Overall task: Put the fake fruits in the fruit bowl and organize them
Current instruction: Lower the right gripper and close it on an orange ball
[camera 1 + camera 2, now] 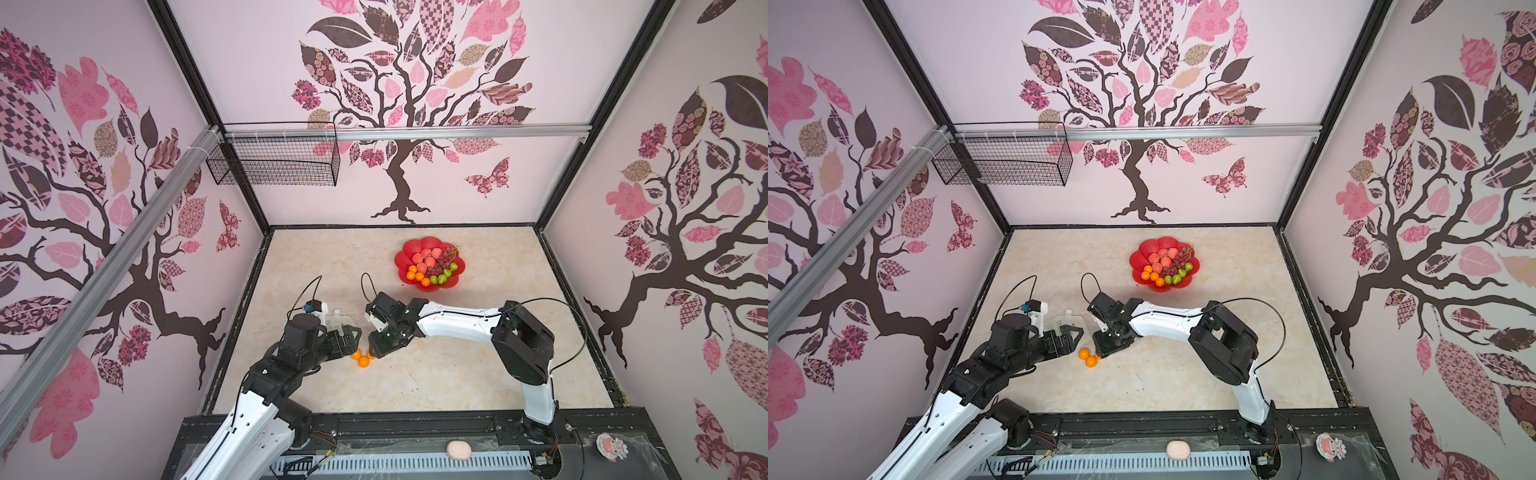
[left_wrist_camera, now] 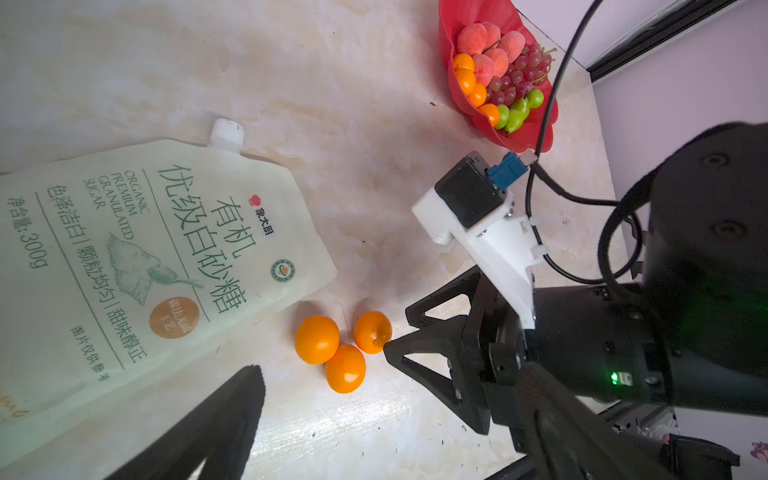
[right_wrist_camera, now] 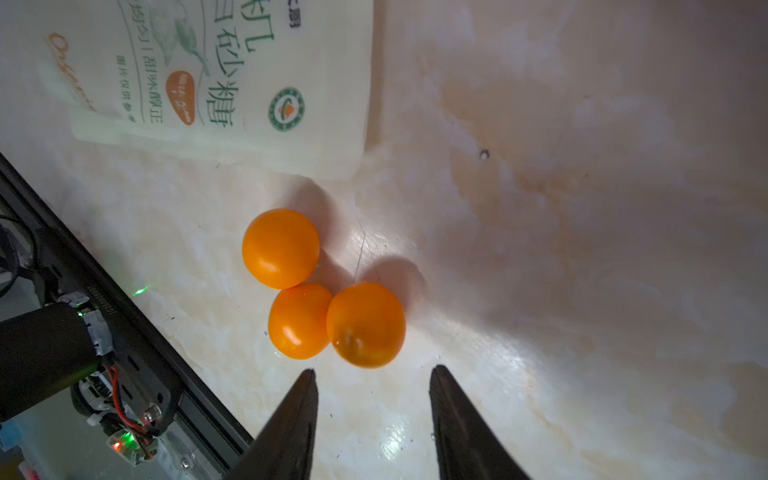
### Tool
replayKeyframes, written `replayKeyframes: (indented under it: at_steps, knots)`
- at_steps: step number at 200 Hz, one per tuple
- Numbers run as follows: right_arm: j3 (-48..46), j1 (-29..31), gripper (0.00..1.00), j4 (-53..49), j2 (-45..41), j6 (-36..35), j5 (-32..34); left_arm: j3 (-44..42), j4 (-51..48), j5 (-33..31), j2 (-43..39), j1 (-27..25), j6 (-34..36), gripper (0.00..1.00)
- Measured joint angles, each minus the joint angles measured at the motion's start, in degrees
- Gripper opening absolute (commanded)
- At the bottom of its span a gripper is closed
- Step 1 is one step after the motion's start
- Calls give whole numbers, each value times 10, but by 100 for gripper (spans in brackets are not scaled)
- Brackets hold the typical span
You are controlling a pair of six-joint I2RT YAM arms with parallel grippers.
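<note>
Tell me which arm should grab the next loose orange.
Right. The right pincer, open, is lined up just short of the nearest orange; the left pincer sits off to one side, by the sugar pouch.

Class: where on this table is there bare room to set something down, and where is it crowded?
Bare: the table between the loose oranges and the front rail, and the stretch left of the bowl. Crowded: around the pouch, where the left gripper and right gripper flank the loose oranges; the bowl is mostly filled.
</note>
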Motion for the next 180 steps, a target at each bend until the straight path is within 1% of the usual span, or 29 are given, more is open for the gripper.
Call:
replayKeyframes:
  at_steps: [103,180]
  knots:
    - [32,0,49,-1,34,0,-9,-5,20,-8,-6,0,-6,99]
    - [37,0,49,-10,45,0,-12,-10,24,-15,-3,0,-6,98]
